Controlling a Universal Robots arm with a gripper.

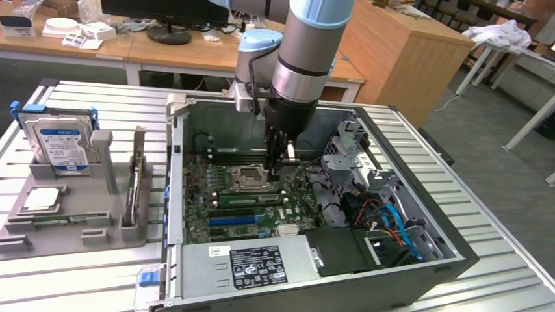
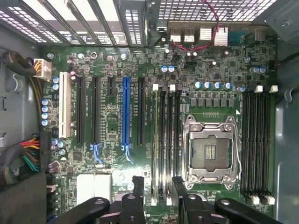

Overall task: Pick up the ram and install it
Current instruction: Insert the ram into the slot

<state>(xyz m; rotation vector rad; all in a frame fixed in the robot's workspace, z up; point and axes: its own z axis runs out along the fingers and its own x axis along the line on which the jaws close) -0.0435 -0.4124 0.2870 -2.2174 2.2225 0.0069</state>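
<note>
Gripper [image 1: 284, 170] hangs inside the open computer case [image 1: 176, 195], close to the right side of the processor socket [image 1: 245, 175] in the exterior view. Its two dark fingers [image 2: 138, 186] are spread apart with nothing between them.

At the exterior view's left, a grey fixture [image 1: 104, 227] carries the hard drive [image 1: 56, 140] and the square processor chip [image 1: 41, 198]. More to the right, inside the case, the ram [image 1: 247, 197] stands as a green stick with dark chips in the slot bank on the near side of the socket. At the far right of the case lie the coloured cables [image 1: 390, 224].

I judge that the work is at the seating of the ram. To do it well, the push should go straight down and equally on both ends, with the fingers parallel to the slot. Then the stick does not tilt and the white latches [image 2: 155, 87] can close. The fingers should also keep clear of the socket lever.

The exterior view gives the height of the gripper over the board and the green face of the stick. The wrist view looks straight down, so it gives how the fingers line up with the memory slots [image 2: 166, 140]. These slots lie between the blue slot [image 2: 125, 112] and the socket. Whether the stick is fully down I cannot tell from it.
</note>
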